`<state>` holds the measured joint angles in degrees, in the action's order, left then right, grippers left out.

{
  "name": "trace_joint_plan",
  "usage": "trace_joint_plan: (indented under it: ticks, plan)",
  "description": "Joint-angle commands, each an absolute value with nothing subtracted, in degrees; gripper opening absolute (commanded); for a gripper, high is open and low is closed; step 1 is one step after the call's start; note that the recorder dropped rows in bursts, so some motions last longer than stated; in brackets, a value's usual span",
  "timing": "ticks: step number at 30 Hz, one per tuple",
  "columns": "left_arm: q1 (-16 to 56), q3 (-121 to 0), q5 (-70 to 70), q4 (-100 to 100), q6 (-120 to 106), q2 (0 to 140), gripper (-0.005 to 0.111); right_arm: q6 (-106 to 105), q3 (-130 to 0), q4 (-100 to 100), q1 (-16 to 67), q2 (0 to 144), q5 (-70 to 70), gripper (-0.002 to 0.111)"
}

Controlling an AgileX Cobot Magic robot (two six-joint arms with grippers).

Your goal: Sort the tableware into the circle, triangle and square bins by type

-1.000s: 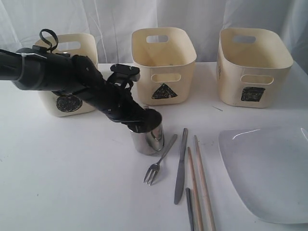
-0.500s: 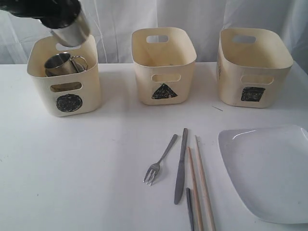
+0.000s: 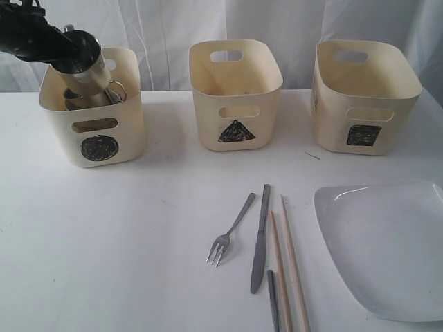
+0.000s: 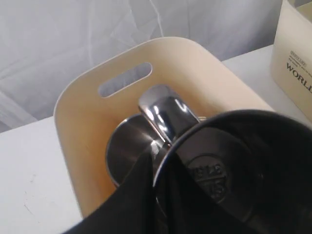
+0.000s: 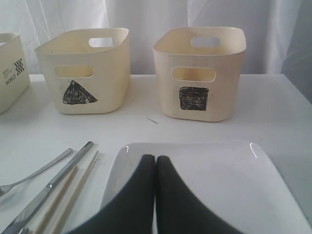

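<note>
The left gripper [image 3: 64, 47] has its jaws clamped on the rim of a steel mug [image 3: 86, 57], one jaw inside the cup and one outside. It holds the mug tilted at the mouth of the circle bin [image 3: 128, 131]. A second steel mug [image 4: 129, 146] sits in that bin right beneath it (whether the two touch I cannot tell).

The right gripper [image 5: 155, 165] hangs short of the near edge of the white plate [image 3: 387, 249], its jaws pressed together with nothing between them.

On the tabletop [image 3: 104, 242] the fork [image 3: 232, 228], knife [image 3: 259, 242] and chopsticks [image 3: 287, 263] lie side by side, left of the plate. The triangle bin [image 3: 266, 124] stands in the middle of the row and the square bin [image 3: 332, 117] on the right, both behind the cutlery.
</note>
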<state>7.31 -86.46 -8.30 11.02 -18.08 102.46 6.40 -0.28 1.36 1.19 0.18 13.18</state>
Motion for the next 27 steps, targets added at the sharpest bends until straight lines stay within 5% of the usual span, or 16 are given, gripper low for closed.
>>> trace_joint_plan:
  ticks: [1, 9, 19, 27]
  plan:
    - [7.15, -87.11, -7.02, 13.02, -17.79, 103.89, 0.0, 6.19, 0.0, 1.29, 1.35, 0.0, 12.77, 0.0]
    - [7.53, -87.11, -7.89, 17.76, -17.79, 106.74, 0.0, 6.19, 0.0, 1.29, 1.35, 0.0, 12.65, 0.0]
    - [7.53, -87.69, -12.77, 21.48, -17.52, 106.99, 0.047, 6.19, 0.0, 1.29, 1.35, 0.0, 12.77, 0.0]
    - [7.53, -84.54, -19.43, 21.87, -18.33, 99.47, 0.047, 6.19, 0.0, 1.29, 1.35, 0.0, 12.77, 0.0]
